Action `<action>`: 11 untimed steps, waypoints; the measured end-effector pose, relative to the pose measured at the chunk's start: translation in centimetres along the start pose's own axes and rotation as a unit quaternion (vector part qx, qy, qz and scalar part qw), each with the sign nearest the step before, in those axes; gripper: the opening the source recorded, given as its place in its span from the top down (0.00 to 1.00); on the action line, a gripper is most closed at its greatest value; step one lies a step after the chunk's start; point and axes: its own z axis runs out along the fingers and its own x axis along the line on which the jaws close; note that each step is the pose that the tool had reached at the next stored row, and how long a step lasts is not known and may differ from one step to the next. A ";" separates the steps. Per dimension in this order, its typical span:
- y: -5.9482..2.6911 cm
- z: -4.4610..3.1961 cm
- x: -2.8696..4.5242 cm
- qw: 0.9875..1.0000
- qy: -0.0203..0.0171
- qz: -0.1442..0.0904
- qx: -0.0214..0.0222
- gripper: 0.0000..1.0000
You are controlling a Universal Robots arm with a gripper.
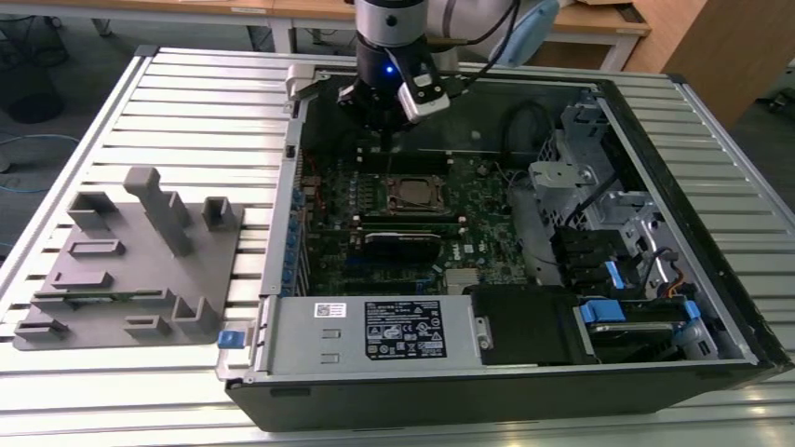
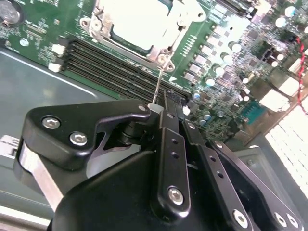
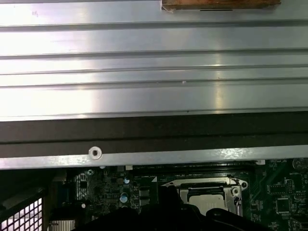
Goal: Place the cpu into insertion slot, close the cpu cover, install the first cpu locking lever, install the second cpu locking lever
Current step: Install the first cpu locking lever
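The cpu [image 2: 139,21] lies with its bright silver top up in the insertion slot [image 1: 410,192] on the green motherboard. The silvery cpu cover [image 2: 103,29] lies down around the chip. In the exterior view my gripper [image 1: 379,149] hangs inside the open computer case, just behind the socket. In the second wrist view a thin wire locking lever [image 2: 158,84] rises from the socket's corner up to my gripper [image 2: 161,102], whose black fingers are shut, the tip touching the lever's end. The first wrist view also has the cpu [image 3: 207,198] and cover [image 3: 202,183].
The case stands on a slatted aluminium table [image 1: 186,102]. A grey fixture block [image 1: 125,261] lies at the exterior view's left. The power supply [image 1: 372,326] is at the case's front. Drive bays and cables [image 1: 621,261] fill its right side. Black memory slots [image 2: 115,67] run beside the socket.
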 end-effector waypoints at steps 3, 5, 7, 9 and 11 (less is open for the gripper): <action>0.01 0.01 -0.34 1.000 0.000 0.000 0.000 0.89; 0.01 0.01 -0.35 1.000 0.000 0.000 0.000 0.89; 0.02 0.01 -0.36 1.000 0.000 0.000 0.000 0.89; 0.02 0.04 -0.42 1.000 0.000 0.000 0.000 0.89; 0.03 0.10 -0.72 1.000 0.000 0.000 0.000 0.89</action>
